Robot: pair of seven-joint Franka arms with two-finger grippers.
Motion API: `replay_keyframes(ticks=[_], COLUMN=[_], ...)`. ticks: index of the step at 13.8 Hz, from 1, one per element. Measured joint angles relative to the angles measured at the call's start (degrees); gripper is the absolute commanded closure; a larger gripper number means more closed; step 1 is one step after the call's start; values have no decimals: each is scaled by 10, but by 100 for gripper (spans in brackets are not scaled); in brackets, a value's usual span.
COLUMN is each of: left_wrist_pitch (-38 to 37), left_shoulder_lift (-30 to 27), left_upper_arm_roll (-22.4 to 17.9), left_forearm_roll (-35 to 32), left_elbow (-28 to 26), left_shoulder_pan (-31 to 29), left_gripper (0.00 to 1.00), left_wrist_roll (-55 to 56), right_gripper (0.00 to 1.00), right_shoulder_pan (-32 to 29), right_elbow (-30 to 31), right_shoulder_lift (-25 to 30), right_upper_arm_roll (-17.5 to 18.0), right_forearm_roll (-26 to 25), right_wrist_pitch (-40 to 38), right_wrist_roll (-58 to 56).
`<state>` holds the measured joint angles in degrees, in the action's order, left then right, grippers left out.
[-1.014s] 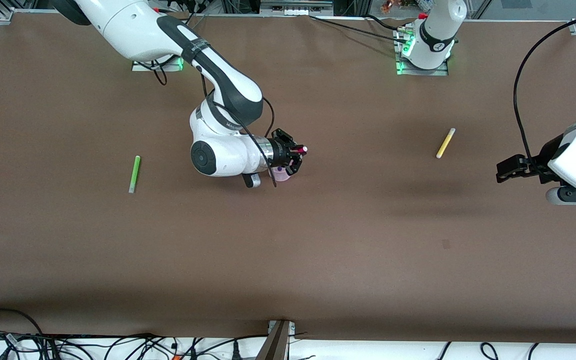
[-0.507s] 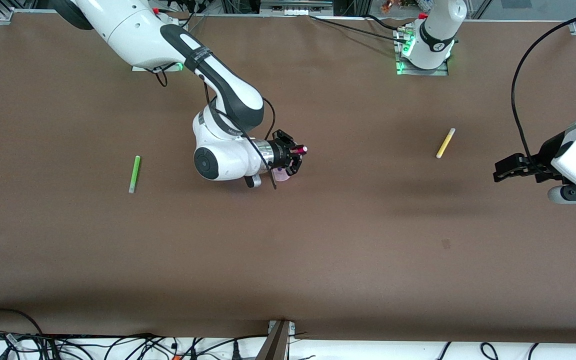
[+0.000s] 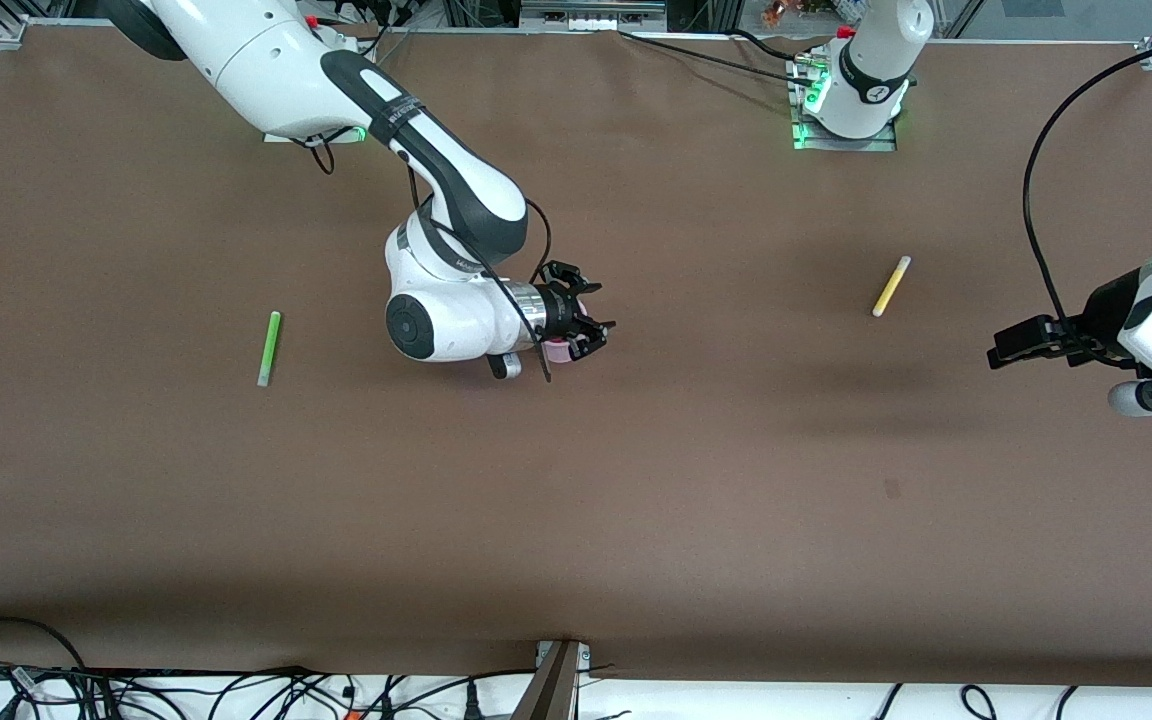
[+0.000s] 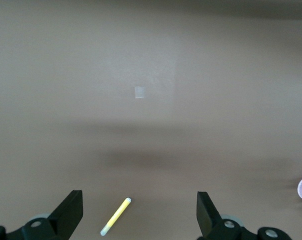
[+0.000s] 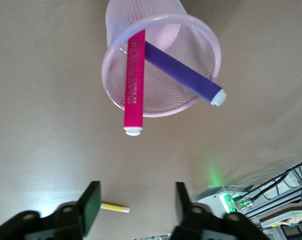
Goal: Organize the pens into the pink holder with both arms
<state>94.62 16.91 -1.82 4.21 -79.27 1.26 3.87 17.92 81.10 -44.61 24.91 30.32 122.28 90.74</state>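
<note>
We see our right gripper (image 3: 591, 322) spread and empty over the pink holder (image 5: 161, 65), magenta pen (image 5: 134, 85) and purple pen (image 5: 183, 75) inside. Left gripper (image 4: 139, 217), wide open, hangs near the yellow pen (image 3: 891, 285), at the holder's three o'clock; it should descend and pinch.

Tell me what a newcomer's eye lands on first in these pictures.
The right gripper hangs open just over the pink holder near the middle of the table, where the magenta pen and the purple pen lean inside, caps poking over the rim. The green pen lies toward the right arm's end, the yellow pen toward the left arm's, where the open left gripper waits.
</note>
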Motion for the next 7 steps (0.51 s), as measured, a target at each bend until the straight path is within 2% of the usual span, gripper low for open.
replay_keyframes(ticks=[4,7], left_wrist_pitch=[0,0], left_shoulder_lift=[0,0], left_upper_arm_roll=[3,2], left_forearm_roll=[-22,-22], left_elbow=[0,0], left_shoulder_pan=[4,2], left_gripper=[0,0], left_wrist_roll=[-21,-26], right_gripper=[0,0], right_shoulder_pan=[-4,-29], right_elbow=[-9,-16], right_shoulder_lift=[25,64], right_upper_arm_roll=[-13,-32], right_forearm_roll=[-106,-146], right_wrist_pitch=[3,-6], right_wrist_roll=[-11,-77])
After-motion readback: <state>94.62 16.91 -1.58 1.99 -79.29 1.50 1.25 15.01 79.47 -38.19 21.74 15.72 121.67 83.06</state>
